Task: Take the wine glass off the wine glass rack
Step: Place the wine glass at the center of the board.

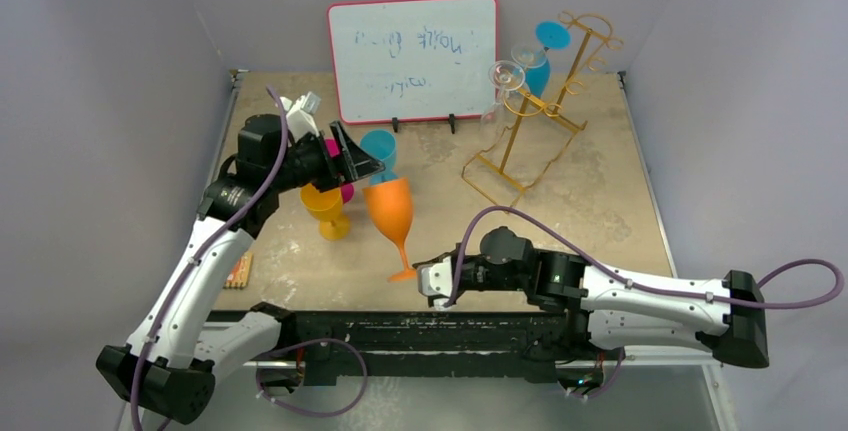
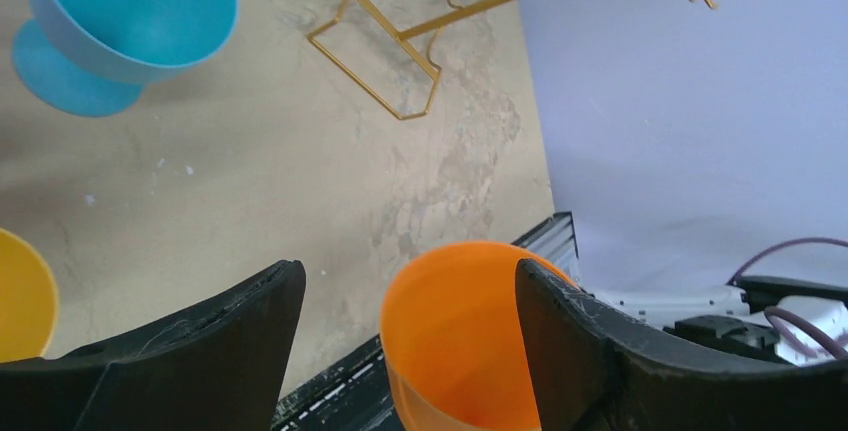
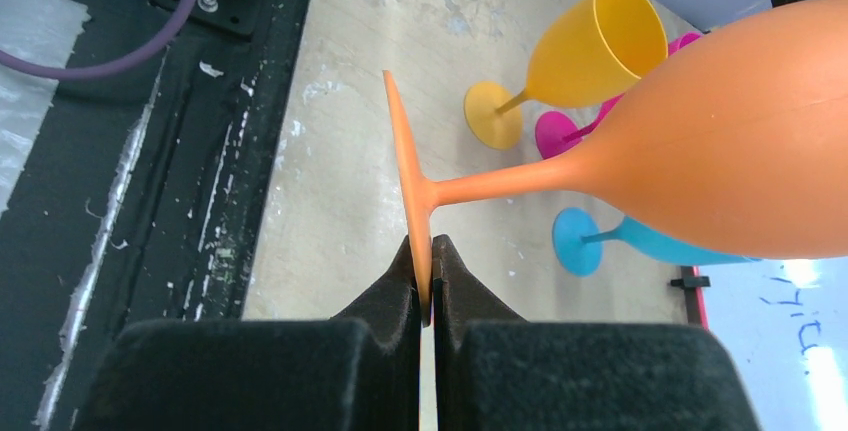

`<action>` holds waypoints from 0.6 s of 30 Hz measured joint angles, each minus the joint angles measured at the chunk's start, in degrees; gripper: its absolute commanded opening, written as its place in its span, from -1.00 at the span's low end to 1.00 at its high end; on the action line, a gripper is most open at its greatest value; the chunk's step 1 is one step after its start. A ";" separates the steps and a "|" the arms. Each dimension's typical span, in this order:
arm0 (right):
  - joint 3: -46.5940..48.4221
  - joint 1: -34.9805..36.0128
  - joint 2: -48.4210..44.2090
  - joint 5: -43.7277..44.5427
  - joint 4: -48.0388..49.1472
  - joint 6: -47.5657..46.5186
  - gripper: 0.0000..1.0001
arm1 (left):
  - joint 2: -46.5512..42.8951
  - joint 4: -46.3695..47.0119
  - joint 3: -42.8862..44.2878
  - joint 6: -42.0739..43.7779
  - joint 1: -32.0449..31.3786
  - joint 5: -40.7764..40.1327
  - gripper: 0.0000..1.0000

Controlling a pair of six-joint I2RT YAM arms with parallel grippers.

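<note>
While aslant, glass [image 3: 720,151] in right gripper [image 3: 424,286]

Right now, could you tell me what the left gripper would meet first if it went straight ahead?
Probably the orange wine glass: its bowl sits between the left gripper's open jaws, though depth is hard to judge.

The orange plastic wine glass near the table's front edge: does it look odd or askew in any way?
Yes. The orange plastic wine glass leans steeply instead of standing: its round foot is up on edge, pinched by the shut right gripper, and the open left gripper is at its bowl rim.
</note>
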 measured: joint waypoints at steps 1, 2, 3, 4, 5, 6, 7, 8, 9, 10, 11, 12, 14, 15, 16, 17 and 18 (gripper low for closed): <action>-0.17 0.00 -0.13 0.50 -0.04 -0.57 -1.00 | 0.20 0.02 -0.02 0.00 0.00 0.94 0.48; -0.26 0.00 -0.17 0.81 -0.20 -1.25 -1.00 | 0.48 0.04 -0.11 0.02 0.00 2.16 0.46; -0.28 0.00 -0.17 1.33 -0.20 -1.88 -1.00 | 0.68 0.11 -0.31 0.04 0.00 3.10 0.42; -0.28 0.00 -0.15 1.88 -0.20 -2.38 -1.00 | 0.76 0.11 -0.61 0.09 0.00 3.85 0.39; -0.28 0.00 -0.15 2.40 -0.26 -2.95 -1.00 | 0.83 -0.04 -0.81 0.33 0.00 4.24 0.36; -0.28 0.00 -0.15 2.82 -0.35 -3.41 -1.00 | 0.94 -0.55 -0.87 0.79 0.00 4.48 0.33; -0.28 0.00 -0.15 3.50 -0.57 -4.04 -1.00 | 1.07 -0.92 -0.87 1.33 0.00 4.57 0.30; -0.28 0.00 -0.15 3.72 -0.74 -4.50 -1.00 | 1.14 -1.40 -0.87 1.95 0.00 4.63 0.23; -0.28 0.00 -0.15 3.91 -1.16 -5.07 -1.00 | 1.20 -1.75 -0.87 2.58 0.00 4.79 0.16; -0.33 0.00 -0.15 4.07 -1.44 -5.64 -1.00 | 1.42 -2.25 -0.87 3.23 0.00 5.20 0.11; -0.39 0.00 -0.15 4.26 -1.66 -6.19 -1.00 | 1.62 -2.58 -0.87 3.85 0.00 5.62 0.03; -0.39 0.07 -0.15 4.63 -2.25 -6.95 -1.00 | 1.86 -2.86 -0.87 4.46 0.00 6.19 -0.05; -0.39 0.11 -0.15 5.22 -3.32 -8.28 -1.00 | 2.32 -3.43 -0.87 5.66 0.00 7.61 -0.28; -0.39 0.11 -0.15 5.60 -3.89 -9.05 -1.00 | 2.45 -3.61 -0.87 6.21 0.00 8.44 -0.39; -0.39 0.13 -0.15 5.99 -4.22 -9.57 -1.00 | 2.51 -3.74 -0.87 6.75 0.00 8.94 -0.48; -0.39 0.13 -0.15 6.51 -4.57 -10.23 -1.00 | 2.54 -3.91 -0.87 7.48 0.00 9.57 -0.56; -0.39 0.15 -0.15 6.84 -4.94 -10.80 -1.00 | 2.54 -4.33 -0.87 8.41 0.00 10.19 -0.65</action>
